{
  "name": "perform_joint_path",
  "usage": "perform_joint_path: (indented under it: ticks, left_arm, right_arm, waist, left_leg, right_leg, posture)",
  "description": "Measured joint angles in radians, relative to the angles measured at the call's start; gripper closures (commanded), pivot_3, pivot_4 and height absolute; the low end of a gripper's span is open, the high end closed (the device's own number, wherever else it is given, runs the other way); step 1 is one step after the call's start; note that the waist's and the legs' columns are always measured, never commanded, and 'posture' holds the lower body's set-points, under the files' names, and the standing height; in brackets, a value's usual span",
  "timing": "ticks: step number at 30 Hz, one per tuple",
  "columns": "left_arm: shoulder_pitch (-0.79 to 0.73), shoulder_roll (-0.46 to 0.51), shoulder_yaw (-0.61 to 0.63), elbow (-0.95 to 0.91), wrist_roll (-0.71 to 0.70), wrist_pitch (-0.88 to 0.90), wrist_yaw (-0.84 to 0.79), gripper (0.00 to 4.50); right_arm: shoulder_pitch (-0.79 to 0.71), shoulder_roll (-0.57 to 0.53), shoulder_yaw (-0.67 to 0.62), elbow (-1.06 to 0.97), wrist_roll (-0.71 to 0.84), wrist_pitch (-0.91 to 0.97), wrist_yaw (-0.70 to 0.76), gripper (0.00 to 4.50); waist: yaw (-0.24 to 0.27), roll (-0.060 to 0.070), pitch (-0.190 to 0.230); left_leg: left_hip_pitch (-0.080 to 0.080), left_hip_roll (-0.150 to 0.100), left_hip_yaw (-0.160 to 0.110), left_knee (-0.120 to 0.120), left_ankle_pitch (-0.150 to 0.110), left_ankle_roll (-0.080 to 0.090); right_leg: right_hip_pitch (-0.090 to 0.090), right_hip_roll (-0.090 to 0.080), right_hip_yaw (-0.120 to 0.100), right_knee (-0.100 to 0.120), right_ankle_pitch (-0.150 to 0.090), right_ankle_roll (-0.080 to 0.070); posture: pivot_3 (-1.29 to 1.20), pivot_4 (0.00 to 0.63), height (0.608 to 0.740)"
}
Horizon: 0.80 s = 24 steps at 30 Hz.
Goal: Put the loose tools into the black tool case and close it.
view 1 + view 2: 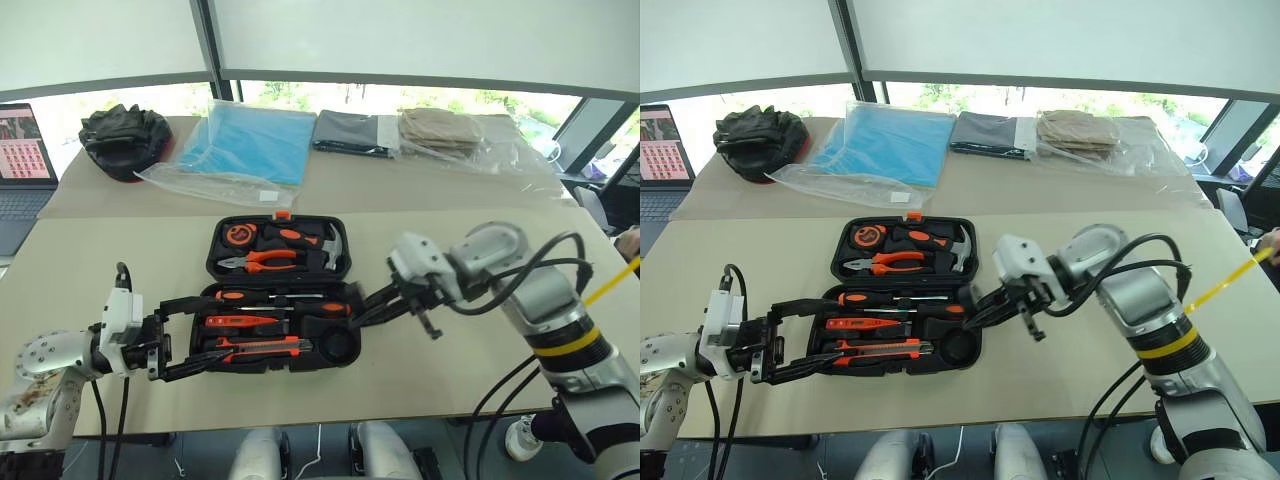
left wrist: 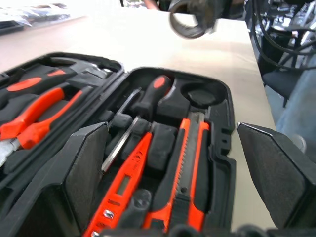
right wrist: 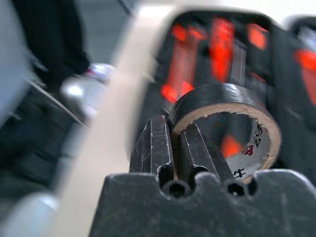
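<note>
A: Silver-grey metal is used for both arms, with loose black cables looped around the right arm.

B: Yep, a yellow-and-black band is wrapped round it, and black fingers are fitted.

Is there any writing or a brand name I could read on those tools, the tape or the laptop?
None can be read.
Inner cardboard core of the small dark tape roll: red and black printed marks, too blurred to read.
Round orange tape measure in the black hard-plastic tool case: a dark mark on its face, too small to read.
Laptop screen: rows of small pictures, no legible text.
</note>
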State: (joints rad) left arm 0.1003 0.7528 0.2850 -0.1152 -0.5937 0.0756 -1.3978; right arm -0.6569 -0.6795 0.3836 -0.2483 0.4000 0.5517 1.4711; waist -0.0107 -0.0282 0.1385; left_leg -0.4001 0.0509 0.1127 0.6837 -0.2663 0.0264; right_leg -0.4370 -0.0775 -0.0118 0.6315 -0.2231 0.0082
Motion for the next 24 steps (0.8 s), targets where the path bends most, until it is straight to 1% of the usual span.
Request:
perform_joint_path:
  ticks: [2, 5, 8, 18, 20, 22, 24]
  left_arm:
    - [0.004, 0.000, -0.005, 0.001, 0.003, -0.008, -0.009, 0.00]
    - [0.018, 0.000, -0.006, 0.002, 0.005, -0.008, -0.013, 0.00]
    - [0.026, 0.000, -0.006, 0.001, 0.005, -0.009, -0.015, 0.00]
    - [0.036, 0.007, -0.005, -0.003, 0.006, -0.009, -0.013, 0.00]
    - [0.037, 0.007, -0.005, -0.004, 0.006, -0.009, -0.008, 0.00]
    - [0.037, 0.007, -0.005, -0.007, 0.006, -0.009, -0.004, 0.00]
    - [0.037, 0.007, -0.005, -0.010, 0.006, -0.009, 0.001, 0.00]
  right_arm:
    - [0.009, 0.009, 0.062, -0.009, -0.021, 0.044, -0.026, 4.48]
    - [0.012, 0.005, 0.111, -0.007, -0.049, 0.090, -0.052, 4.48]
    - [0.011, -0.019, 0.168, 0.005, -0.121, 0.093, -0.069, 4.48]
    - [-0.038, -0.016, 0.226, 0.002, -0.203, 0.135, -0.118, 4.48]
    - [-0.047, -0.001, 0.227, 0.002, -0.203, 0.186, -0.131, 3.68]
    - [-0.048, 0.005, 0.234, 0.005, -0.203, 0.213, -0.141, 3.27]
    - [-0.060, 0.003, 0.234, 0.006, -0.203, 0.221, -0.141, 2.55]
  waist:
    - [0.002, 0.000, 0.000]
    - [0.004, 0.000, 0.000]
    - [0.003, 0.000, 0.000]
    - [0.008, -0.001, -0.001]
    - [0.008, -0.003, -0.002]
    - [0.008, -0.003, -0.002]
    - [0.009, -0.002, -0.001]
  left_leg:
    - [0.000, 0.000, 0.000, 0.001, 0.000, 0.000]
    - [-0.001, 0.000, 0.000, 0.002, 0.000, 0.000]
    - [-0.001, -0.001, 0.000, 0.002, 0.000, 0.000]
    - [0.000, -0.001, 0.000, 0.002, 0.000, 0.000]
    - [0.001, -0.001, 0.000, 0.002, 0.000, 0.000]
    - [0.001, -0.001, 0.000, 0.002, 0.000, 0.000]
    - [0.001, -0.001, 0.000, 0.002, 0.000, 0.000]
  right_leg:
    - [0.000, 0.000, 0.000, 0.000, 0.000, 0.000]
    - [0.000, 0.000, 0.000, 0.000, 0.000, 0.000]
    - [0.000, 0.000, 0.000, 0.000, 0.000, 0.000]
    - [0.000, 0.000, 0.000, 0.000, 0.000, 0.001]
    - [0.001, 0.000, 0.000, 0.000, 0.001, 0.000]
    - [0.001, 0.000, 0.000, 0.000, 0.001, 0.000]
    - [0.001, 0.000, 0.000, 0.000, 0.001, 0.000]
  posture:
    - [0.00, 0.150, 0.740]
    - [0.00, 0.150, 0.740]
    - [0.00, 0.150, 0.740]
    - [0.00, 0.150, 0.740]
    - [0.00, 0.150, 0.740]
    - [0.00, 0.150, 0.740]
    - [0.00, 0.150, 0.740]
